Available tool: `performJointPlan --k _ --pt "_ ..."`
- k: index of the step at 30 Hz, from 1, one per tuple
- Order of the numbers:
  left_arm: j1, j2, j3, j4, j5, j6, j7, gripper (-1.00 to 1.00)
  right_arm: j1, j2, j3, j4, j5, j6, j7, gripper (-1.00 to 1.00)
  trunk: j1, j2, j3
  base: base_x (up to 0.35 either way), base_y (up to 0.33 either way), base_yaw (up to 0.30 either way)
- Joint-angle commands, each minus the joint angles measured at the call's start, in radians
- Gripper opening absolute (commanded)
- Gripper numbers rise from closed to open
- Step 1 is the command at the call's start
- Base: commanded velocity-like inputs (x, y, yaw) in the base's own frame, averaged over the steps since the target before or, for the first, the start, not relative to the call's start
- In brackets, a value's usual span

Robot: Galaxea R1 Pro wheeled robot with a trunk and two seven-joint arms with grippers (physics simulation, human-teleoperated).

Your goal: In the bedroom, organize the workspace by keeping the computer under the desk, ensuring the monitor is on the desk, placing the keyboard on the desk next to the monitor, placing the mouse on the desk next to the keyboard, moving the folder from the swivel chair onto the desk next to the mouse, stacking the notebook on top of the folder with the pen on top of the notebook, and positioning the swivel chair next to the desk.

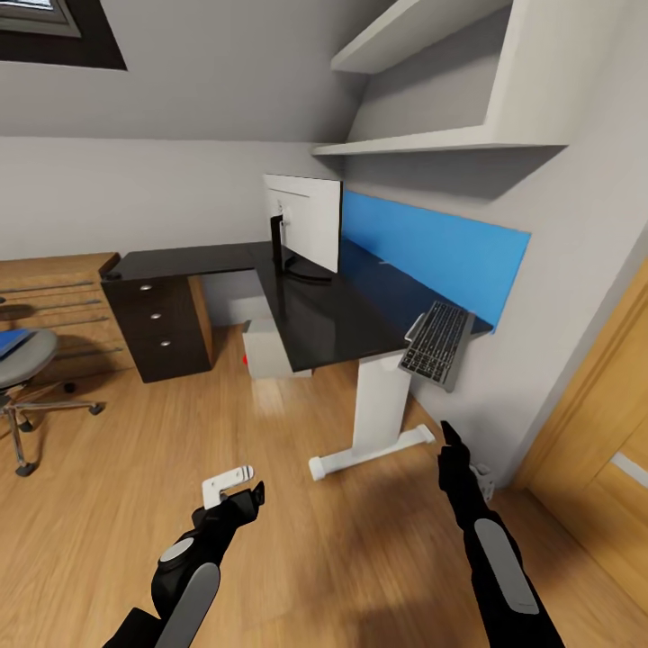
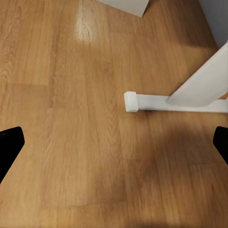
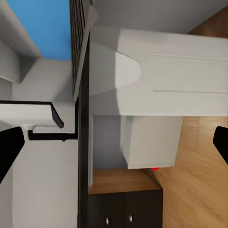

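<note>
Left tool (image 1: 249, 497) and right tool (image 1: 447, 438), both black and both with jaws spread wide and holding nothing, hang low over the light wood floor (image 1: 135, 504) in the head view; in each wrist view the fingertips (image 2: 10, 142) (image 3: 9, 145) sit at opposite edges of the frame, well apart. The glossy black counter (image 1: 333, 315) stands ahead of both tools, on a white leg (image 1: 378, 405) whose foot (image 2: 130, 101) rests on the floor near the left tool. The monitor (image 1: 306, 220) stands upright on the counter with its white back toward the camera, on a black stand (image 1: 292, 265), in front of the bright blue back panel (image 1: 441, 247). The keyboard (image 1: 436, 344) lies at the counter's near right end, tilted and overhanging the edge, above and just beyond the right tool. The computer (image 1: 265, 346), a light grey box with a small red light (image 1: 246, 359), sits on the floor under the counter, beside the dark drawer unit (image 1: 157, 328); the right wrist view shows the same case (image 3: 149, 142) beneath the black top. The swivel chair (image 1: 27, 378) stands at the far left, well apart from the counter and from the left tool, with the blue folder (image 1: 11, 342) lying on its grey seat. White wall shelves (image 1: 423, 139) hang above the counter, and an oak door (image 1: 603, 432) stands at the right.
</note>
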Motion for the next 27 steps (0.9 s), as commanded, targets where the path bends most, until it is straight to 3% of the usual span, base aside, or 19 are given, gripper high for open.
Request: performJointPlan --k 1,21,27 --pt "-0.001 0.001 -0.002 -0.001 0.008 0.001 0.009 1.00 -0.001 0.001 -0.003 0.000 -0.010 0.005 0.004 1.00 0.000 0.000 -0.001 0.212 0.000 0.000" --pt "-0.001 0.001 -0.002 0.001 0.007 0.002 0.009 1.00 -0.001 0.000 -0.003 0.003 -0.010 0.005 0.001 1.00 0.000 0.000 -0.001 0.300 0.000 0.000" --pt "-0.001 0.001 -0.002 0.013 0.006 0.002 0.009 1.00 -0.001 -0.002 -0.003 0.002 -0.010 0.005 0.006 1.00 0.000 0.000 -0.001 0.133 0.000 0.000"
